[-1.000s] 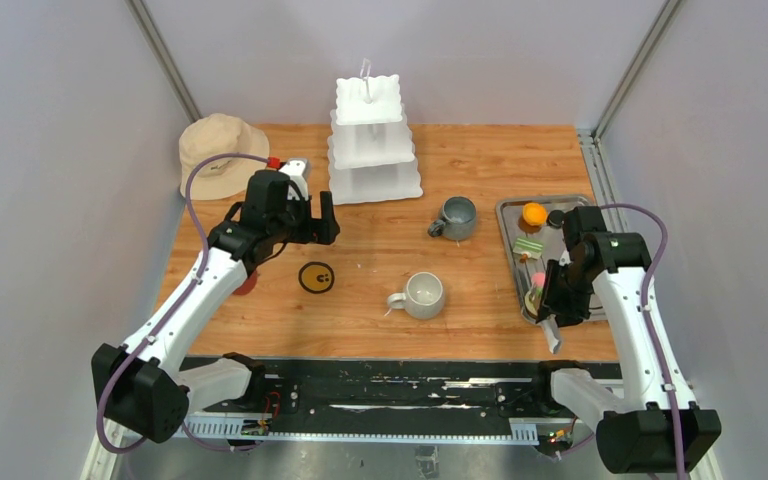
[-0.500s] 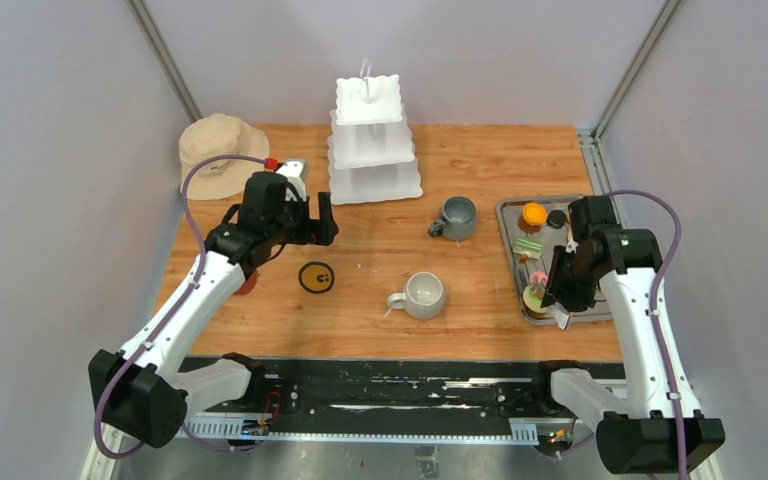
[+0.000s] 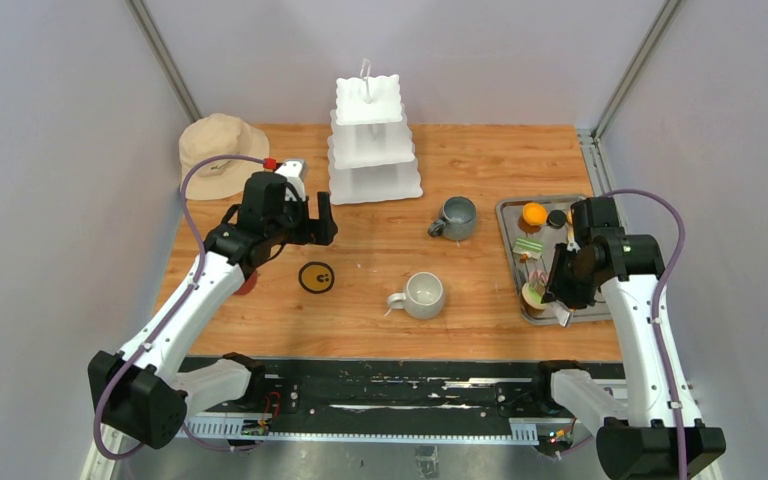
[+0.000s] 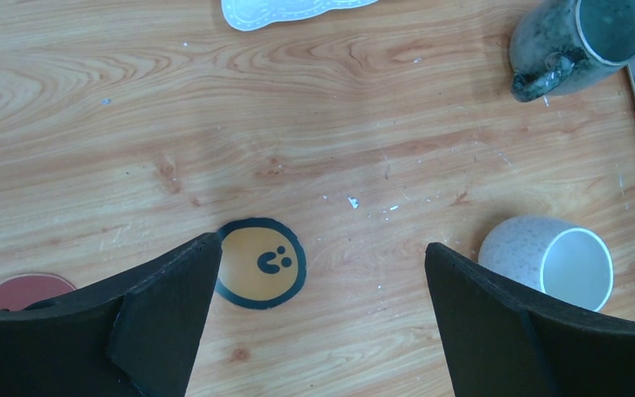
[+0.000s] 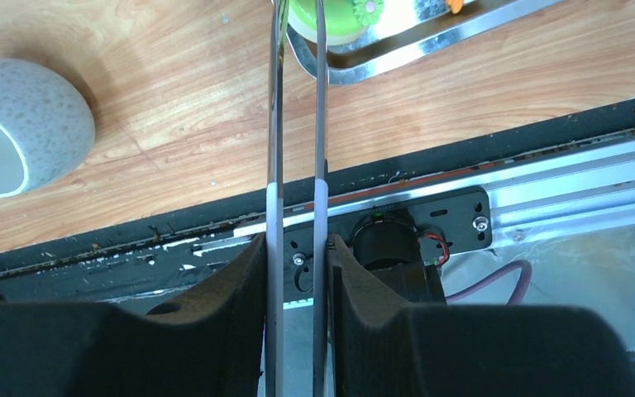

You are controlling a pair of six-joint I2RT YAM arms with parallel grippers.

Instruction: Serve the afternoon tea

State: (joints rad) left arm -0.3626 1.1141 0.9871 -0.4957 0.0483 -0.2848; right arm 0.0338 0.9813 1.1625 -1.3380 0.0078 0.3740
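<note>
Right gripper (image 5: 296,248) clamped on tongs (image 5: 321,107), tips out ahead at green pastry (image 5: 331,21) in tray (image 5: 430,41) corner. Pickup step, I reckon; can't see tips biting. Next: squeeze, lift, haul far left to stand (image 3: 372,140). Left gripper (image 4: 322,251) wide apart, coaster (image 4: 261,263) below.

A white three-tier scalloped stand (image 3: 372,140) stands upright at the far middle of the desk (image 3: 480,160), a dark grey mug (image 3: 456,217) and a pale speckled mug (image 3: 424,294) sit upright nearer, handles leftward, and small pastries, an orange piece (image 3: 533,213), a green-striped piece (image 3: 528,246) and a green round piece (image 3: 533,295), lie clustered at the right.
</note>
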